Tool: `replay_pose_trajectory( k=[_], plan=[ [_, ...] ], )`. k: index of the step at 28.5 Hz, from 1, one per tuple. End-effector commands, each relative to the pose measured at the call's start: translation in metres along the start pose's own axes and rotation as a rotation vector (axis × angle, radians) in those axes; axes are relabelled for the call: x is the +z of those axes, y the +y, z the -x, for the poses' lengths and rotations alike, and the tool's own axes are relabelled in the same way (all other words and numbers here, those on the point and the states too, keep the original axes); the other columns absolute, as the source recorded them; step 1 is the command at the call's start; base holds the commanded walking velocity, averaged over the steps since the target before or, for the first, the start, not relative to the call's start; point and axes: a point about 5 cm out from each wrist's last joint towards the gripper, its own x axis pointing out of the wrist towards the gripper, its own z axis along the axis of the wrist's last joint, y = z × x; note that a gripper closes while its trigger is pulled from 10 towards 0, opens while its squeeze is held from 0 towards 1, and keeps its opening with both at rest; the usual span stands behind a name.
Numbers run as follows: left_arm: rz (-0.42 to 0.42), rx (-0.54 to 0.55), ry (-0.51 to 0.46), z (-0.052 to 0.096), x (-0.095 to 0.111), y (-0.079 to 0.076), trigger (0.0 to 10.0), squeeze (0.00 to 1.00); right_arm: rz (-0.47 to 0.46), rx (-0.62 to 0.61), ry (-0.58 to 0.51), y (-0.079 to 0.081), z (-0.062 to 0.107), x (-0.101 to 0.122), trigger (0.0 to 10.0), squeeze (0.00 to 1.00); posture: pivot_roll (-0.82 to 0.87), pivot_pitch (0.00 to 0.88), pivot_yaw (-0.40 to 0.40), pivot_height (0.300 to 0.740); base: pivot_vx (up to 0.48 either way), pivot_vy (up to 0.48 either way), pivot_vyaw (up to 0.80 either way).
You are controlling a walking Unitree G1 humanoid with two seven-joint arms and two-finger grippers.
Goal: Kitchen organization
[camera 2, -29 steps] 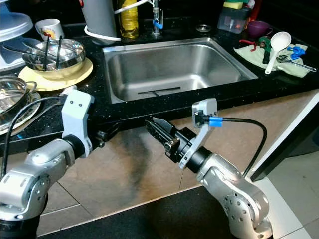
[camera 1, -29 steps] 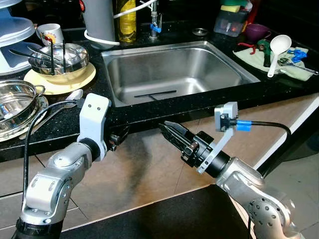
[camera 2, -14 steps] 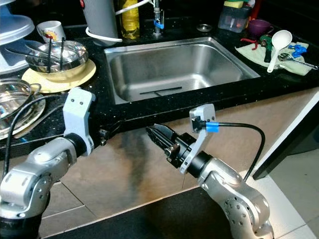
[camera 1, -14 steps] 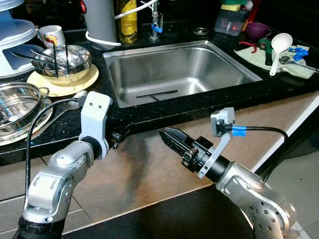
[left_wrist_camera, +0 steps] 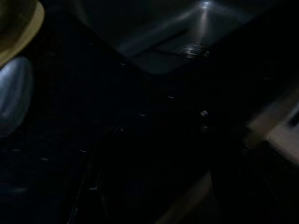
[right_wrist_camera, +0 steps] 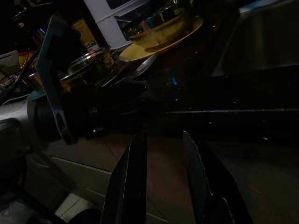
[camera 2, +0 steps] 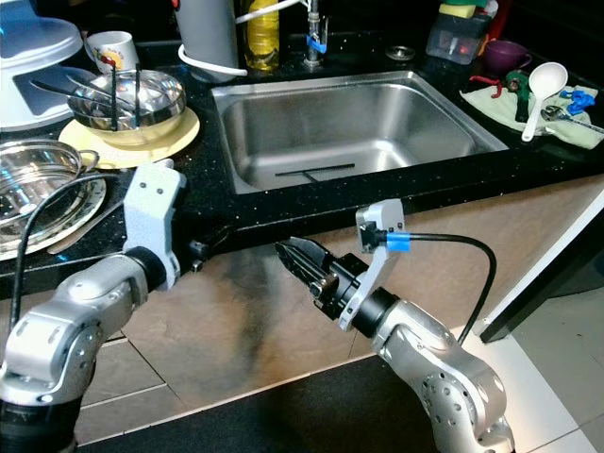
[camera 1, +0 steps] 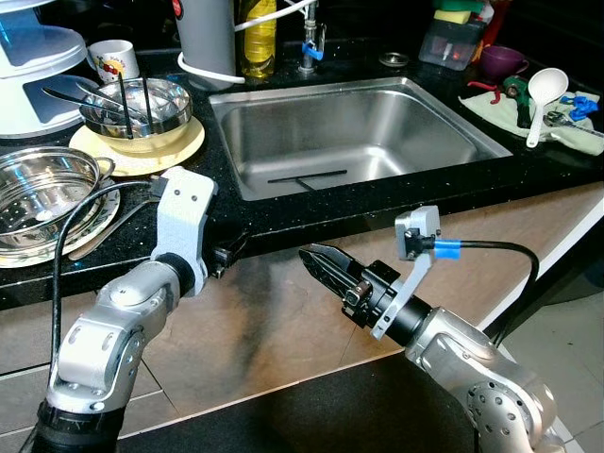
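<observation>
A black counter [camera 1: 283, 212] holds a steel sink [camera 1: 349, 132] with a thin dark utensil lying in its basin. Left of the sink, a steel bowl [camera 1: 142, 104] with utensils in it stands on a yellow plate [camera 1: 184, 146]. A steel colander [camera 1: 42, 189] and a spoon [camera 1: 123, 212] lie nearer the front. My left gripper [camera 1: 231, 253] is just above the counter's front edge, in shadow. My right gripper [camera 1: 314, 260] hangs in front of the cabinet below the sink, pointing left; its fingers [right_wrist_camera: 135, 186] stand slightly apart with nothing between them.
A mug [camera 1: 115, 58], a grey jug [camera 1: 206, 33], an oil bottle [camera 1: 257, 28] and the tap [camera 1: 310, 47] line the back. On the right lie a white ladle [camera 1: 545, 90] and tools on a green cloth [camera 1: 566, 127], beside a purple cup [camera 1: 502, 58].
The whole picture has shifted a little, so the camera moved. The right gripper sits slightly lower; both arms otherwise keep their pose at the counter edge.
</observation>
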Motion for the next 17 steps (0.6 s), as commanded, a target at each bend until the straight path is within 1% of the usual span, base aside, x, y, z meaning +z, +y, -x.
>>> replay_pose_trajectory(
  k=[1, 2, 3, 4, 5, 6, 7, 8, 9, 10, 11, 12, 13, 14, 15, 16, 17],
  plan=[
    [-0.07, 0.053, 0.048, -0.006, 0.0, 0.01, 10.0, 0.0, -0.002, 0.009, 0.005, 0.001, 0.001, -0.002, 10.0, 0.0, -0.08, 0.178, -0.032, 0.74, 0.0, 0.0, 0.0],
    [-0.099, 0.076, 0.063, -0.009, 0.002, 0.016, 10.0, 0.0, -0.001, 0.014, 0.007, 0.001, 0.0, -0.002, 10.0, 0.0, -0.08, 0.177, -0.033, 0.74, 0.0, 0.0, 0.0],
    [-0.13, 0.101, 0.075, -0.014, 0.006, 0.025, 10.0, 0.58, 0.0, 0.021, 0.01, 0.001, 0.0, -0.002, 10.0, 0.0, -0.08, 0.175, -0.033, 0.74, 0.0, 0.0, 0.0],
    [-0.147, 0.114, 0.081, -0.018, 0.009, 0.03, 10.0, 0.58, 0.002, 0.025, 0.012, 0.002, 0.0, -0.001, 10.0, 0.0, -0.08, 0.175, -0.033, 0.74, 0.0, 0.0, 0.0],
    [-0.161, 0.134, 0.082, -0.023, 0.014, 0.038, 10.0, 1.0, 0.006, 0.033, 0.015, 0.002, -0.001, -0.001, 10.0, 0.0, -0.08, 0.175, -0.03, 0.74, 0.0, 0.0, 0.0],
    [-0.161, 0.134, 0.082, -0.023, 0.014, 0.038, 10.0, 1.0, 0.006, 0.033, 0.015, 0.002, -0.001, -0.001, 10.0, 0.0, -0.08, 0.175, -0.03, 0.74, 0.0, 0.0, 0.0],
    [-0.166, 0.175, 0.091, -0.031, 0.023, 0.052, 10.0, 1.0, 0.016, 0.048, 0.022, 0.004, -0.002, 0.0, 10.0, 0.0, -0.08, 0.174, -0.026, 0.74, 0.0, 0.0, 0.0],
    [-0.171, 0.189, 0.106, -0.034, 0.026, 0.058, 10.0, 1.0, 0.024, 0.056, 0.028, 0.004, -0.002, 0.0, 10.0, 0.0, -0.08, 0.174, -0.022, 0.74, 0.0, 0.0, 0.0],
    [-0.175, 0.195, 0.118, -0.035, 0.027, 0.061, 10.0, 1.0, 0.028, 0.06, 0.032, 0.005, -0.002, 0.0, 10.0, 0.0, -0.08, 0.174, -0.022, 0.74, 0.0, 0.0, 0.0],
    [-0.152, 0.197, 0.136, -0.038, 0.03, 0.067, 10.0, 1.0, 0.04, 0.068, 0.041, 0.006, -0.001, 0.001, 10.0, 0.0, -0.08, 0.175, -0.021, 0.74, 0.0, 0.0, 0.0],
    [-0.152, 0.197, 0.136, -0.038, 0.03, 0.067, 10.0, 1.0, 0.04, 0.068, 0.041, 0.006, -0.001, 0.001, 10.0, 0.0, -0.08, 0.175, -0.021, 0.74, 0.0, 0.0, 0.0],
    [-0.156, 0.199, 0.151, -0.039, 0.032, 0.071, 10.0, 0.49, 0.045, 0.07, 0.045, 0.005, -0.001, 0.001, 10.0, 0.0, -0.08, 0.175, -0.021, 0.74, 0.0, 0.0, 0.0],
    [-0.156, 0.199, 0.151, -0.039, 0.032, 0.071, 10.0, 0.49, 0.045, 0.07, 0.045, 0.005, -0.001, 0.001, 10.0, 0.0, -0.08, 0.175, -0.021, 0.74, 0.0, 0.0, 0.0],
    [-0.16, 0.2, 0.167, -0.04, 0.035, 0.077, 10.0, 0.18, 0.053, 0.073, 0.052, 0.005, 0.0, 0.001, 10.0, 0.0, -0.08, 0.175, -0.023, 0.74, 0.0, 0.0, 0.0],
    [-0.165, 0.202, 0.178, -0.04, 0.037, 0.08, 10.0, 0.18, 0.057, 0.075, 0.057, 0.005, 0.001, 0.002, 10.0, 0.0, -0.08, 0.175, -0.023, 0.74, 0.0, 0.0, 0.0],
    [-0.162, 0.203, 0.191, -0.04, 0.039, 0.085, 10.0, 0.0, 0.066, 0.08, 0.068, 0.004, 0.002, 0.002, 10.0, 0.0, -0.08, 0.174, -0.022, 0.74, 0.0, 0.0, 0.0],
    [-0.162, 0.203, 0.191, -0.04, 0.039, 0.085, 10.0, 0.0, 0.066, 0.08, 0.068, 0.004, 0.002, 0.002, 10.0, 0.0, -0.08, 0.174, -0.022, 0.74, 0.0, 0.0, 0.0]
  ],
)
